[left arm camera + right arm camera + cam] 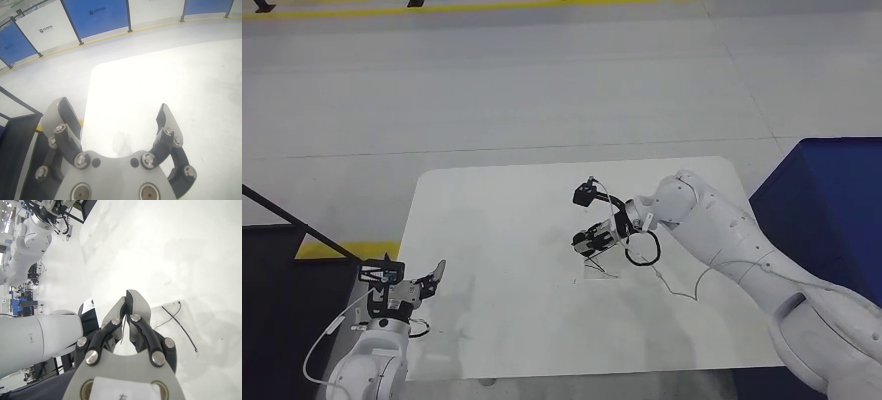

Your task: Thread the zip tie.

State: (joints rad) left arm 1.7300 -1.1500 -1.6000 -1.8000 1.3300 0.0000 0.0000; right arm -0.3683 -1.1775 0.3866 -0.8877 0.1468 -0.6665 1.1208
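My right gripper [127,299] is shut on a thin black zip tie [123,330]; a short length of it hangs down between the fingers. In the top view this gripper [589,246] hovers over the middle of the white table [492,210]. Two more black zip ties [182,326] lie crossed on the table just beside it, partly on a clear sheet [166,306]. My left gripper [113,103] is open and holds nothing. It stays near the table's front left corner [432,275], far from the ties.
A blue box [832,200] stands off the table's right side. A black frame [282,220] and a dark panel sit to the left of the table. The other arm [32,237] appears far off in the right wrist view.
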